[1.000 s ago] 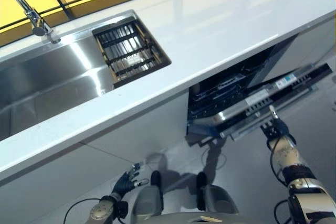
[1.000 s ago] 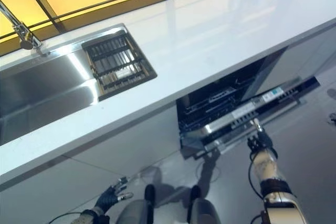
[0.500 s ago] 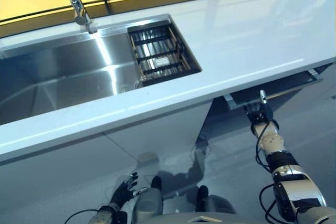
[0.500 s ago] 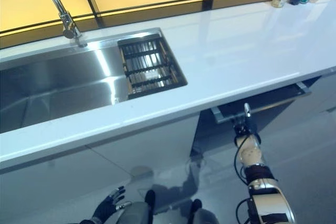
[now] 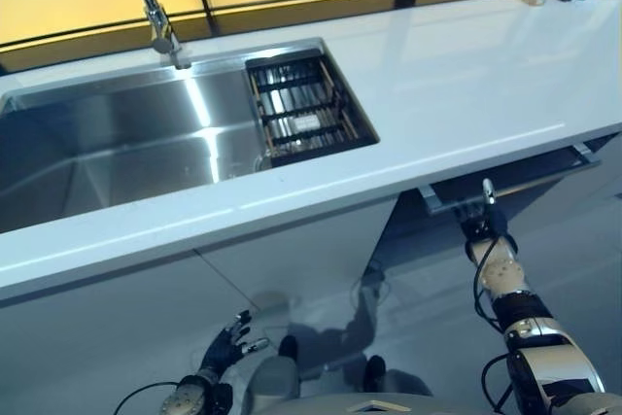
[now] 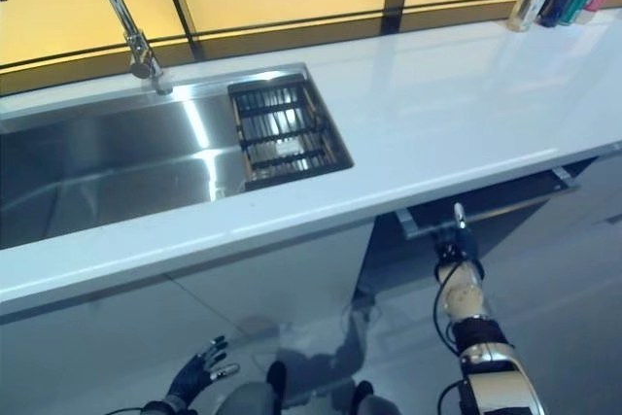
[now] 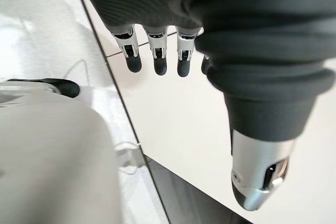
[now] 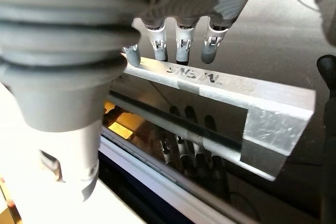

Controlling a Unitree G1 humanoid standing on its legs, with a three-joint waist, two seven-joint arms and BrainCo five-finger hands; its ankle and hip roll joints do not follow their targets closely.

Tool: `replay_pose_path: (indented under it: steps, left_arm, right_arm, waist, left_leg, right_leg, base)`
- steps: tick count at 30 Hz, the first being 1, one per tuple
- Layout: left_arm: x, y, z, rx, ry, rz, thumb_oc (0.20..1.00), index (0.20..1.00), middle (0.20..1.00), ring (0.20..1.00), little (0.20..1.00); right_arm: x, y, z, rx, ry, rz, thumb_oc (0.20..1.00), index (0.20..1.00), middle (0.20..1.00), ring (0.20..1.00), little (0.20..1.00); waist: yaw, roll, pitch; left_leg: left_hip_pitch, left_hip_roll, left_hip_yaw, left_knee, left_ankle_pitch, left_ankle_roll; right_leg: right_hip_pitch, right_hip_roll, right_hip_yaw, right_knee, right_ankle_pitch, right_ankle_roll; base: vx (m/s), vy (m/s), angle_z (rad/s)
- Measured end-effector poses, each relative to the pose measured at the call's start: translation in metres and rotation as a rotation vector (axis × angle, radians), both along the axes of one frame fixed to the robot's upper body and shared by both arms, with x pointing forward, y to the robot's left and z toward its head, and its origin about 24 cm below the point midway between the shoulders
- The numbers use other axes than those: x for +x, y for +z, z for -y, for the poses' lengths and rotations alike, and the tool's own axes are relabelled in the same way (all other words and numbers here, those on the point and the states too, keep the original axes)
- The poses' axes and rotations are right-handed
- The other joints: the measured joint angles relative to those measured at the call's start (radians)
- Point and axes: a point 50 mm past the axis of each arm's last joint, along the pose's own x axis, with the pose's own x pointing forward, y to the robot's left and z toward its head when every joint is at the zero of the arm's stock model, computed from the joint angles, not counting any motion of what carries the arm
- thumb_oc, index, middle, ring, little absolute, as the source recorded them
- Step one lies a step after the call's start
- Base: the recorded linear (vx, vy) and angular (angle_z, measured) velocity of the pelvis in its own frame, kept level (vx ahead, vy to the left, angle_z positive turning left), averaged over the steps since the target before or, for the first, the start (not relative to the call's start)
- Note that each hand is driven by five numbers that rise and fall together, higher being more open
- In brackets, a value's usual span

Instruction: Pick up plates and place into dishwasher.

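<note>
Under counter, dishwasher door [image 5: 505, 177] nearly closed now.

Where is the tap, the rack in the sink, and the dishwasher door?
tap [image 5: 155, 9], left eye view, on its upright pipe
rack [image 5: 309, 114], left eye view, on its middle bars
dishwasher door [image 8: 220, 85], right wrist view, on its silver handle

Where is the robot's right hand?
In the eye views, the right hand is low on the right, at the dishwasher door under the counter.
</note>
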Motion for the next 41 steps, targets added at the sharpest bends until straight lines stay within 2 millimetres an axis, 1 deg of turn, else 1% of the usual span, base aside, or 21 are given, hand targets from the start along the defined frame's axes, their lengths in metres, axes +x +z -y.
replay_pose_path:
  steps: [3, 5, 7, 8, 9, 10, 11, 14, 16, 19, 21, 23, 26, 32, 38, 41]
  left_arm:
    - [0.014, 0.009, 0.005, -0.025, -0.011, 0.065, 1.000, 1.000, 1.000, 1.000, 1.000]
    - [0.018, 0.014, 0.007, -0.043, -0.014, 0.097, 1.000, 1.000, 1.000, 1.000, 1.000]
    - [0.023, 0.019, 0.009, -0.050, -0.022, 0.123, 1.000, 1.000, 1.000, 1.000, 1.000]
    - [0.025, 0.021, 0.010, -0.052, -0.028, 0.137, 1.000, 1.000, 1.000, 1.000, 1.000]
    - [0.030, 0.026, 0.011, -0.053, -0.031, 0.160, 1.000, 1.000, 1.000, 1.000, 1.000]
    - [0.034, 0.031, 0.012, -0.054, -0.036, 0.185, 1.000, 1.000, 1.000, 1.000, 1.000]
    - [0.036, 0.033, 0.012, -0.055, -0.038, 0.199, 1.000, 1.000, 1.000, 1.000, 1.000]
    - [0.042, 0.040, 0.010, -0.073, -0.015, 0.226, 1.000, 1.000, 1.000, 1.000, 1.000]
    - [0.041, 0.040, 0.008, -0.086, 0.008, 0.223, 1.000, 1.000, 1.000, 1.000, 1.000]
    - [0.039, 0.039, 0.009, -0.106, 0.021, 0.218, 1.000, 1.000, 1.000, 1.000, 1.000]
    - [0.037, 0.038, 0.009, -0.109, 0.021, 0.216, 1.000, 1.000, 1.000, 1.000, 1.000]
    - [0.036, 0.039, 0.010, -0.121, 0.026, 0.219, 1.000, 1.000, 1.000, 1.000, 1.000]
    - [0.039, 0.043, 0.013, -0.130, 0.017, 0.241, 1.000, 1.000, 1.000, 1.000, 1.000]
    - [0.040, 0.044, 0.013, -0.149, 0.028, 0.249, 1.000, 1.000, 1.000, 1.000, 1.000]
    - [0.039, 0.044, 0.015, -0.153, 0.030, 0.248, 1.000, 1.000, 1.000, 1.000, 1.000]
    - [0.039, 0.044, 0.015, -0.154, 0.031, 0.248, 1.000, 1.000, 1.000, 1.000, 1.000]
  right_arm:
    - [-0.014, -0.009, -0.005, -0.031, 0.060, 0.009, 1.000, 1.000, 1.000, 1.000, 1.000]
    - [-0.029, -0.018, -0.009, -0.017, 0.081, 0.014, 1.000, 1.000, 1.000, 1.000, 1.000]
    - [-0.042, -0.027, -0.014, 0.002, 0.078, 0.010, 1.000, 1.000, 1.000, 1.000, 1.000]
    - [-0.047, -0.030, -0.016, 0.005, 0.076, 0.006, 1.000, 1.000, 1.000, 1.000, 1.000]
    - [-0.054, -0.032, -0.016, -0.023, 0.078, -0.003, 1.000, 1.000, 1.000, 1.000, 1.000]
    - [-0.059, -0.034, -0.016, -0.062, 0.082, -0.016, 1.000, 1.000, 1.000, 1.000, 1.000]
    - [-0.062, -0.034, -0.015, -0.095, 0.085, -0.025, 1.000, 1.000, 1.000, 1.000, 1.000]
    - [-0.067, -0.030, -0.013, -0.215, 0.128, -0.031, 1.000, 1.000, 1.000, 1.000, 1.000]
    - [-0.072, -0.025, -0.016, -0.293, 0.180, -0.005, 1.000, 1.000, 1.000, 1.000, 1.000]
    - [-0.080, -0.027, -0.029, -0.383, 0.311, 0.015, 1.000, 1.000, 1.000, 1.000, 1.000]
    - [-0.086, -0.030, -0.039, -0.397, 0.385, 0.023, 1.000, 1.000, 1.000, 1.000, 1.000]
    - [-0.089, -0.033, -0.047, -0.397, 0.434, 0.029, 1.000, 1.000, 1.000, 1.000, 1.000]
    - [-0.089, -0.035, -0.055, -0.393, 0.480, 0.050, 1.000, 1.000, 1.000, 1.000, 1.000]
    - [-0.091, -0.039, -0.074, -0.373, 0.585, 0.071, 1.000, 1.000, 1.000, 1.000, 1.000]
    - [-0.092, -0.040, -0.079, -0.364, 0.622, 0.079, 1.000, 1.000, 1.000, 1.000, 1.000]
    - [-0.092, -0.040, -0.080, -0.361, 0.633, 0.085, 1.000, 1.000, 1.000, 1.000, 1.000]
  waist:
    - [-0.010, -0.003, -0.002]
    - [-0.030, -0.010, -0.016]
    - [-0.056, -0.021, -0.037]
    - [-0.058, -0.026, -0.044]
    - [-0.065, -0.033, -0.050]
    - [-0.082, -0.038, -0.054]
    - [-0.084, -0.040, -0.058]
    - [-0.110, -0.041, -0.065]
    - [-0.111, -0.036, -0.068]
    - [-0.110, -0.028, -0.079]
    - [-0.109, -0.024, -0.090]
    - [-0.108, -0.022, -0.100]
    - [-0.108, -0.023, -0.101]
    - [-0.106, -0.022, -0.102]
    - [-0.106, -0.015, -0.101]
    - [-0.105, -0.009, -0.103]
  left_leg:
    - [0.014, -0.001, 0.034, -0.011, 0.000, 0.005]
    - [0.016, 0.006, 0.072, -0.023, -0.001, 0.010]
    - [0.016, 0.005, 0.078, -0.029, -0.001, 0.011]
    - [0.018, 0.004, 0.081, -0.033, 0.000, 0.012]
    - [0.024, 0.004, 0.086, -0.038, 0.000, 0.013]
    - [0.030, 0.004, 0.091, -0.044, 0.000, 0.013]
    - [0.031, 0.003, 0.093, -0.047, 0.001, 0.013]
    - [0.033, 0.003, 0.100, -0.055, 0.001, 0.014]
    - [0.033, 0.005, 0.110, -0.059, 0.002, 0.014]
    - [0.033, 0.006, 0.110, -0.070, 0.003, 0.014]
    - [0.033, 0.006, 0.108, -0.079, 0.006, 0.013]
    - [0.033, 0.006, 0.101, -0.093, 0.012, 0.012]
    - [0.031, 0.006, 0.091, -0.108, 0.023, 0.012]
    - [0.031, 0.006, 0.084, -0.110, 0.030, 0.004]
    - [0.035, 0.005, 0.070, -0.111, 0.030, 0.004]
    - [0.034, 0.004, 0.069, -0.111, 0.030, 0.004]
  right_leg:
    - [0.012, -0.006, 0.004, 0.000, -0.004, 0.006]
    - [0.016, -0.012, 0.001, 0.002, -0.017, 0.012]
    - [0.012, -0.015, 0.003, 0.002, -0.022, 0.011]
    - [0.012, -0.015, 0.004, 0.001, -0.022, 0.012]
    - [0.012, -0.016, 0.008, 0.002, -0.022, 0.015]
    - [0.012, -0.016, 0.013, 0.002, -0.023, 0.016]
    - [0.012, -0.016, 0.014, 0.001, -0.022, 0.018]
    - [0.002, -0.015, 0.027, 0.000, -0.021, 0.021]
    - [-0.003, -0.013, 0.032, 0.000, -0.020, 0.021]
    - [-0.005, -0.010, 0.031, -0.006, -0.020, 0.020]
    - [-0.005, -0.009, 0.027, -0.013, -0.020, 0.021]
    - [-0.004, -0.007, 0.021, -0.024, -0.019, 0.022]
    - [-0.004, -0.006, 0.004, -0.036, -0.019, 0.022]
    - [0.000, -0.005, -0.005, -0.048, -0.014, 0.019]
    - [0.034, -0.002, -0.023, -0.093, -0.001, 0.025]
    - [0.034, -0.002, -0.024, -0.094, -0.001, 0.026]
  base:
    - [-0.02, 0.016, 0.00]
    - [-0.04, 0.026, 0.06]
    - [-0.05, 0.016, -0.02]
    - [-0.05, 0.001, -0.05]
    - [-0.05, -0.001, -0.10]
    - [-0.06, 0.001, -0.10]
    - [-0.07, 0.003, -0.11]
    - [-0.06, 0.006, -0.10]
    - [-0.05, 0.004, -0.10]
    - [-0.07, -0.018, 0.00]
    - [-0.08, -0.032, 0.03]
    - [-0.08, -0.024, 0.08]
    - [-0.10, -0.002, 0.13]
    - [-0.05, 0.000, 0.05]
    - [0.00, -0.011, 0.07]
    - [0.00, -0.003, 0.01]
